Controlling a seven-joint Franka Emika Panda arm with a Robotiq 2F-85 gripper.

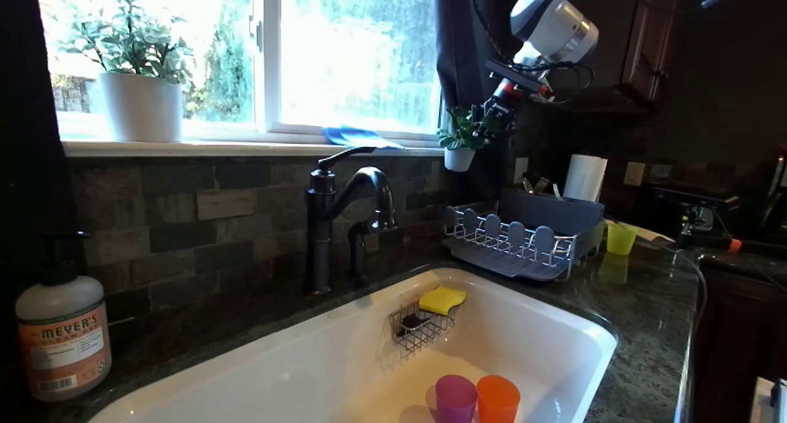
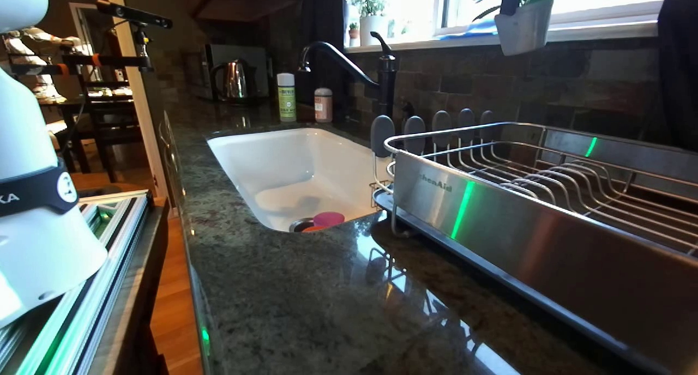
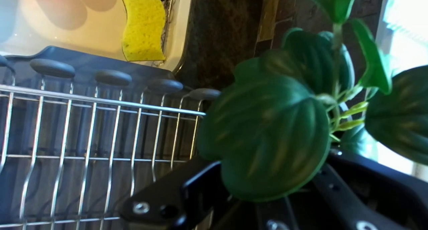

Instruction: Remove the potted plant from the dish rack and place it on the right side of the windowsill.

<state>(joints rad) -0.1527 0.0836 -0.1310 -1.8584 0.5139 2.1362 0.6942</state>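
Note:
The potted plant, green leaves in a small white pot (image 1: 459, 160), hangs in the air, slightly tilted, above the dish rack (image 1: 513, 233). It also shows in an exterior view (image 2: 524, 30), overlapping the windowsill (image 2: 605, 31). In an exterior view the pot appears at the right end of the windowsill (image 1: 246, 148), its base lower than the ledge; I cannot tell the gap. My gripper (image 1: 483, 126) is shut on the potted plant. In the wrist view, leaves (image 3: 267, 133) cover the fingertips and the grip point. The dish rack (image 3: 100, 101) lies below.
A larger bushy plant in a white pot (image 1: 140, 106) stands at the sill's left. A blue cloth (image 1: 359, 138) lies on the sill. The black faucet (image 1: 320, 226) rises behind the white sink (image 1: 258, 361). A dark curtain (image 1: 458, 48) hangs beside the window.

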